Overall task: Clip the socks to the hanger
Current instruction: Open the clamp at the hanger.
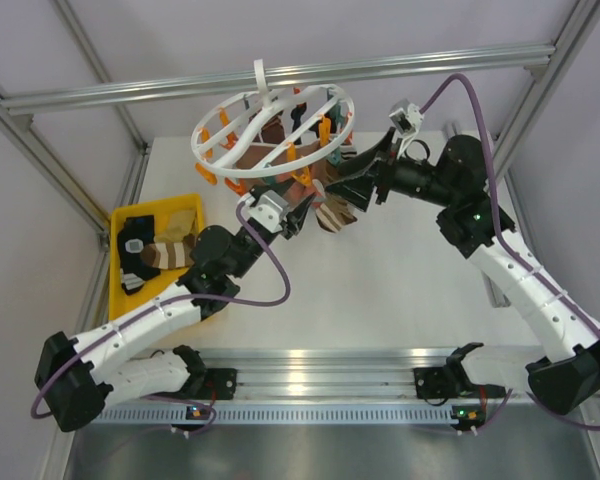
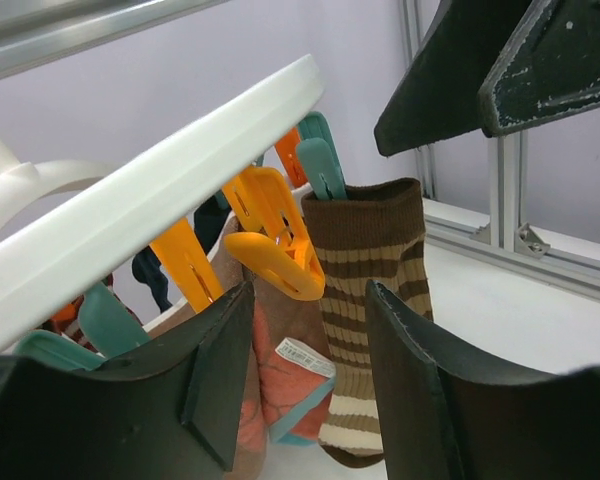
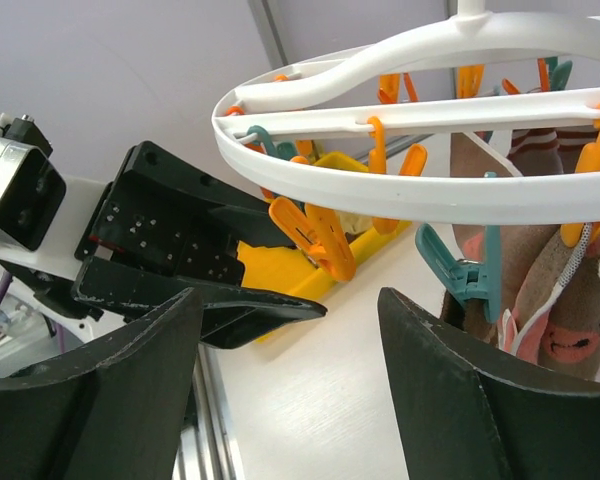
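Hanging above the desk (image 1: 380, 290): the hanger (image 3: 400, 180), with socks (image 3: 540, 300) clipped under its ring, among them a brown-and-cream striped sock (image 2: 370, 260) in a teal clip (image 2: 320, 165). Just below the rim: the left pincer (image 2: 308, 300), jaws apart, empty, framing an orange clip (image 2: 275, 250). At the ring's right side: the right pincer (image 3: 290, 300), wide, gripping nothing. Off to the left, in a yellow tray (image 1: 185, 210): more socks (image 1: 160, 255).

Colours as I read them on the feeds: hanger (image 2: 150, 190) plain white. Orange clip (image 2: 275, 255), teal clip (image 2: 320, 165). Hanging sock (image 2: 365, 300) dark brown with cream stripes. Tray (image 1: 180, 205) yellow. Tray sock (image 1: 165, 255) brown-and-cream striped.
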Action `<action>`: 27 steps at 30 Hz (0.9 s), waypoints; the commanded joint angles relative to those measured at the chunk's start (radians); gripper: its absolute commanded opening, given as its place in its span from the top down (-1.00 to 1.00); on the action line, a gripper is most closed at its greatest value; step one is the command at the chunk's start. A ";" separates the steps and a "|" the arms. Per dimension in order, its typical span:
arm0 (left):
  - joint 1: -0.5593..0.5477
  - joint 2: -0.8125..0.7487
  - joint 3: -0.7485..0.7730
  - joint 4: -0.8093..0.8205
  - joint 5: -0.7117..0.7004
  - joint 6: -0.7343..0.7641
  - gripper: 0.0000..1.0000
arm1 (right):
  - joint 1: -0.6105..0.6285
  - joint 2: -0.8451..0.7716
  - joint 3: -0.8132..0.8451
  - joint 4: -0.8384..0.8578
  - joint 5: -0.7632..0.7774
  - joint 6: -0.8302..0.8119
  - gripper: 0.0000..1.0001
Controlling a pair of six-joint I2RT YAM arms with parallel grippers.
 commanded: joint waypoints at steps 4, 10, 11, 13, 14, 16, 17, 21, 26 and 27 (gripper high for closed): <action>0.023 0.025 -0.038 0.220 0.033 0.014 0.00 | 0.017 -0.014 0.019 0.055 0.043 -0.066 -0.40; 0.039 0.033 -0.062 0.280 0.062 0.006 0.15 | 0.032 0.003 0.028 0.078 0.054 -0.077 -0.39; 0.043 0.034 -0.064 0.288 0.062 0.005 0.20 | 0.034 0.009 0.031 0.083 0.057 -0.076 -0.39; 0.051 0.038 -0.073 0.300 0.095 -0.003 0.21 | 0.048 0.017 0.037 0.083 0.059 -0.080 -0.39; 0.053 0.038 -0.076 0.306 0.101 -0.004 0.22 | 0.052 0.020 0.040 0.083 0.060 -0.085 -0.39; 0.056 0.038 -0.082 0.326 0.108 -0.012 0.17 | 0.069 0.025 0.045 0.080 0.066 -0.096 -0.39; 0.059 0.041 -0.085 0.335 0.121 -0.014 0.07 | 0.074 0.028 0.048 0.076 0.071 -0.100 -0.39; 0.059 0.054 -0.098 0.377 0.145 -0.023 0.02 | 0.091 0.034 0.065 0.058 0.080 -0.120 -0.39; 0.066 0.085 -0.087 0.415 0.160 -0.049 0.03 | 0.092 0.035 0.080 0.040 0.091 -0.128 -0.38; 0.066 0.099 -0.082 0.418 0.164 -0.051 0.03 | 0.092 0.034 0.083 0.040 0.094 -0.129 -0.38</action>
